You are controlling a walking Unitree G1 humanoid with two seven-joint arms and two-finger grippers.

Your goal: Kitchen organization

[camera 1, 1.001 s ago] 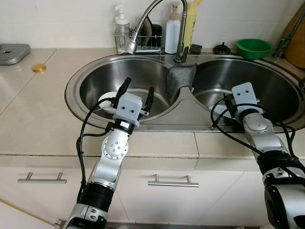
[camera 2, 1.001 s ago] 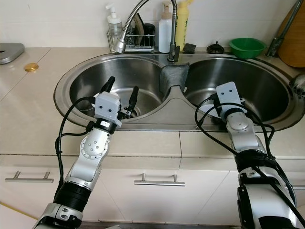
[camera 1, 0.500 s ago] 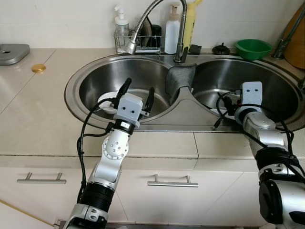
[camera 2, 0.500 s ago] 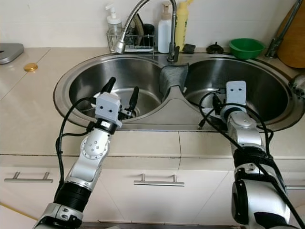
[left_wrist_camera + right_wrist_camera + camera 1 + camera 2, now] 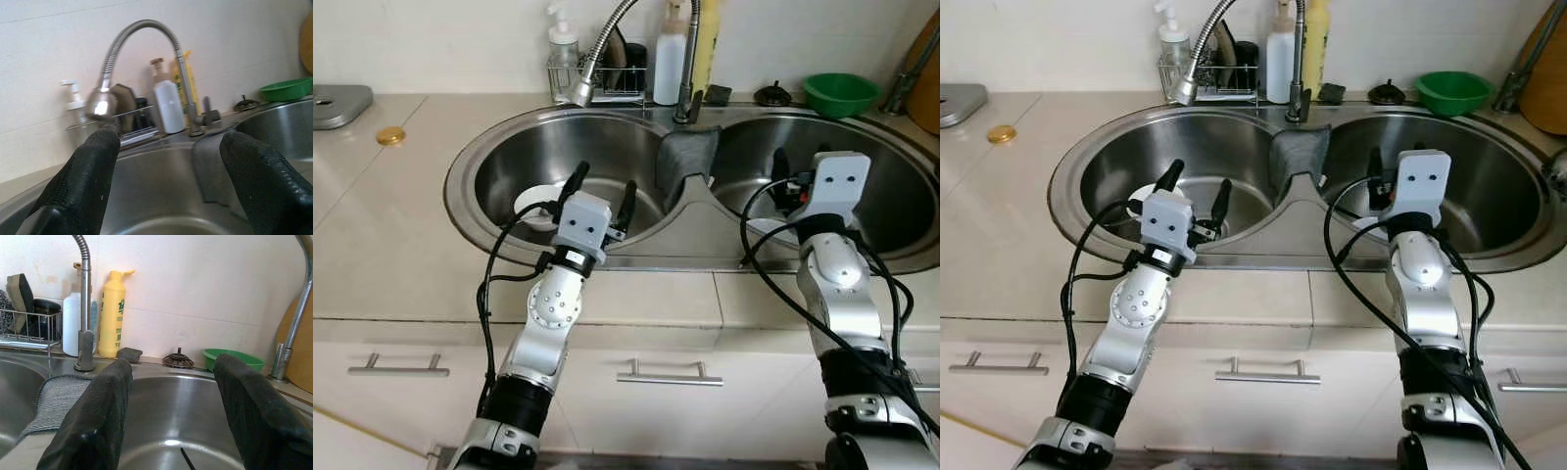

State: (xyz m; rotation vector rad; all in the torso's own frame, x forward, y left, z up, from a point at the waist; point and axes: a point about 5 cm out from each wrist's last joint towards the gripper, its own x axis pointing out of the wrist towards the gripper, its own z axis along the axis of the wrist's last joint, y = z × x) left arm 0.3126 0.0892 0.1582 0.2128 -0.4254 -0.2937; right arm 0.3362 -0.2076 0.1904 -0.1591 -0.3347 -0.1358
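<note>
A double steel sink [image 5: 470, 162] lies before me. A white dish [image 5: 534, 207] sits in its left basin, and my left gripper [image 5: 602, 186] stands open just right of it, above the basin's front, holding nothing. The left wrist view looks between the open left gripper [image 5: 171, 139] toward the faucet [image 5: 146, 29]. My right gripper [image 5: 173, 364] is open and empty over the front of the right basin; one of its fingers [image 5: 780, 164] shows beside the wrist block. A white dish [image 5: 762, 231] lies under that arm, mostly hidden.
A grey cloth [image 5: 685, 157] drapes over the divider between the basins. Behind the sink stand a wire rack [image 5: 597, 78] with a sponge, bottles [image 5: 669, 49] and a green bowl [image 5: 840, 93]. A gold lid [image 5: 390, 135] lies on the left counter. Drawers with handles [image 5: 671, 374] sit below.
My right arm has lifted and straightened, bringing its gripper up from low in the right basin to level above it. The left arm has hardly moved. The camera shifted slightly.
</note>
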